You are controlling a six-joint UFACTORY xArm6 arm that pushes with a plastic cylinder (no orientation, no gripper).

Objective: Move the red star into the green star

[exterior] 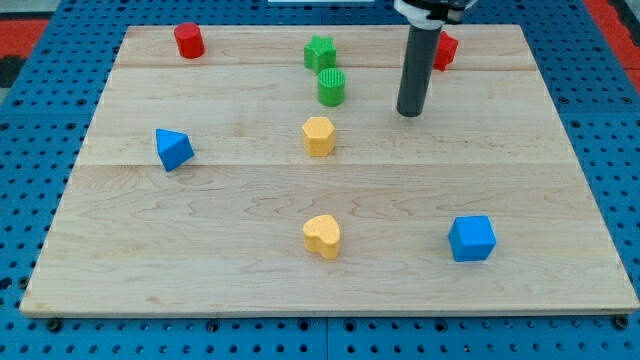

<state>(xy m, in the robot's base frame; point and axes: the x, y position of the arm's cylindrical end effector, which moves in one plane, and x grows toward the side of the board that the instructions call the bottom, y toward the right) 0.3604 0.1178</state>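
The red star [446,50] sits near the view's top right, partly hidden behind the rod. The green star [319,52] sits at the top centre, well to the left of the red star. My tip [409,113] rests on the board below and slightly left of the red star, to the right of the green cylinder [331,87].
A red cylinder [189,41] is at the top left. A yellow hexagonal block [318,135] is at centre, a yellow heart [322,236] below it. A blue triangular block [173,149] is at left, a blue cube [471,238] at lower right. The wooden board [560,200] lies on blue pegboard.
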